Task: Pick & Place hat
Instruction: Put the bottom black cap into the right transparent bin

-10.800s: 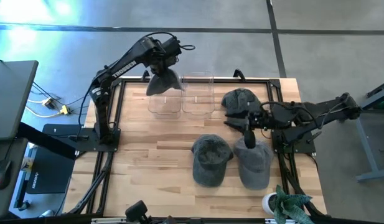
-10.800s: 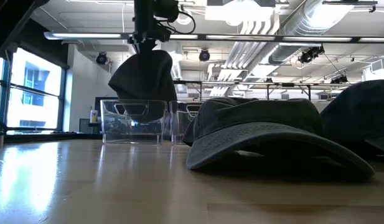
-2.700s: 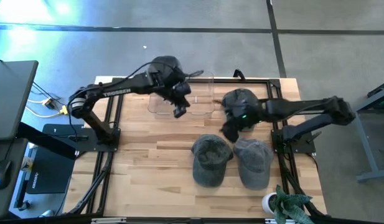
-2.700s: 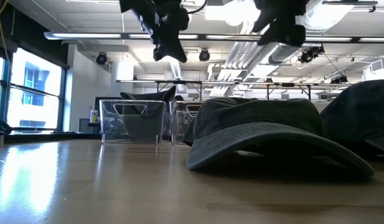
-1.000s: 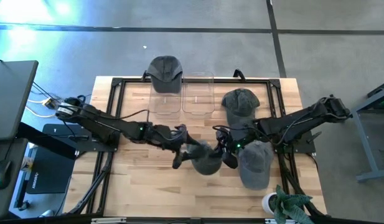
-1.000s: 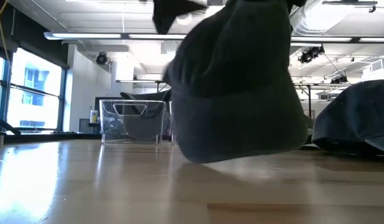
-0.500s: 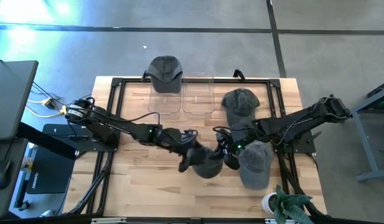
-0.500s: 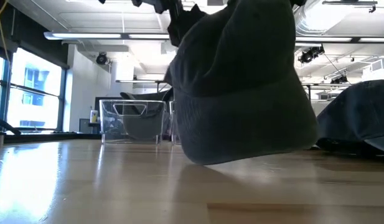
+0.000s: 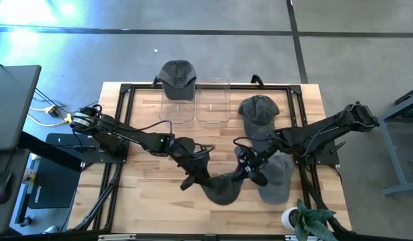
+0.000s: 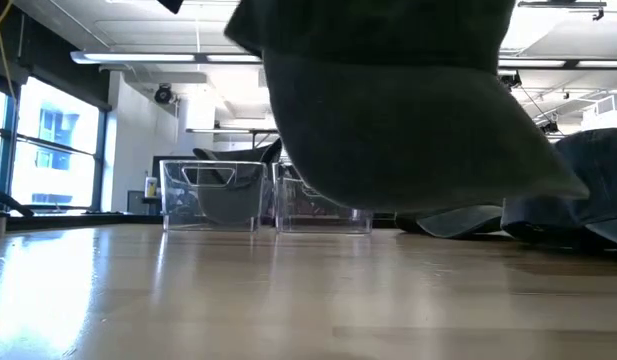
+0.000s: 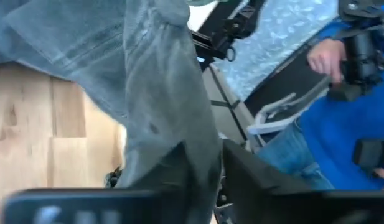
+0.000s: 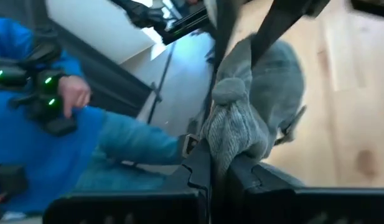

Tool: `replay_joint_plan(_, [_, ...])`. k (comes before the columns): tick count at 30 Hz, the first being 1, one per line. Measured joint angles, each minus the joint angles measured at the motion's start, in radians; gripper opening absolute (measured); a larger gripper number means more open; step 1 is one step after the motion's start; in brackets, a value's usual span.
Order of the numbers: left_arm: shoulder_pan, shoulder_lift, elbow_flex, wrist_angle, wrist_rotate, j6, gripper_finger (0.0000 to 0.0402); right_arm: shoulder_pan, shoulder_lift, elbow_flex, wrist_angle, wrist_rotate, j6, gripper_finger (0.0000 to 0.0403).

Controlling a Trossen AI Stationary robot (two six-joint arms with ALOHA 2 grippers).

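Observation:
A grey cap (image 9: 223, 189) hangs between my two grippers near the table's middle. In the low view the cap (image 10: 408, 100) is clear of the wood. My left gripper (image 9: 195, 175) is closing on its left side and my right gripper (image 9: 250, 173) is shut on its right side. Another cap (image 9: 177, 75) lies in the left clear bin (image 9: 177, 112). The clear bin (image 9: 213, 107) beside it shows nothing inside. Two more caps lie on the table: one (image 9: 258, 109) at the far right and one (image 9: 278, 175) beside my right gripper. My left gripper is closing its two fingers on the cap's left edge (image 11: 179, 130), coming slanting down from the table's left. The cloth runs up out of the fingers, and the cap is clear of the table. My right gripper pinches a bunched fold of cloth (image 12: 234, 127) at the cap's right side between its two fingers (image 12: 198, 168), coming slanting down from the table's right. The cap hangs clear of the table.
A black frame (image 9: 126, 120) borders the wooden table. A person in blue (image 11: 328, 118) holding a controller shows beyond the table in both wrist views. A plant (image 9: 313, 221) stands at the near right corner. Bare wood (image 9: 159, 194) lies at the near left.
My left gripper has gone toward the cap, turned, and begun to close on its left edge. The cap, whose lower edge hung near the wood from my right gripper, is now lifted clear and spread wider between both grippers.

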Motion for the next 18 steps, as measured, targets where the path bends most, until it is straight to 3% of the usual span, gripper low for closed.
replay_joint_plan(3, [-0.001,-0.017,-0.001,0.032,0.047,0.002,0.0011,0.018,0.0,0.0,0.024,-0.028,0.001,0.0018])
replay_joint_plan(10, [-0.001,-0.03,0.079,0.044,0.099,-0.003,0.0004,0.067,0.0,0.0,0.17,-0.03,-0.008,0.0059])
replay_joint_plan(13, [-0.001,-0.041,0.135,0.002,0.103,0.014,0.0006,0.084,-0.002,0.0,0.199,-0.019,-0.055,0.0106])
replay_joint_plan(18, [0.0,-0.047,0.201,-0.148,0.099,0.071,0.0002,0.124,0.009,0.0,0.185,0.132,-0.367,0.0204])
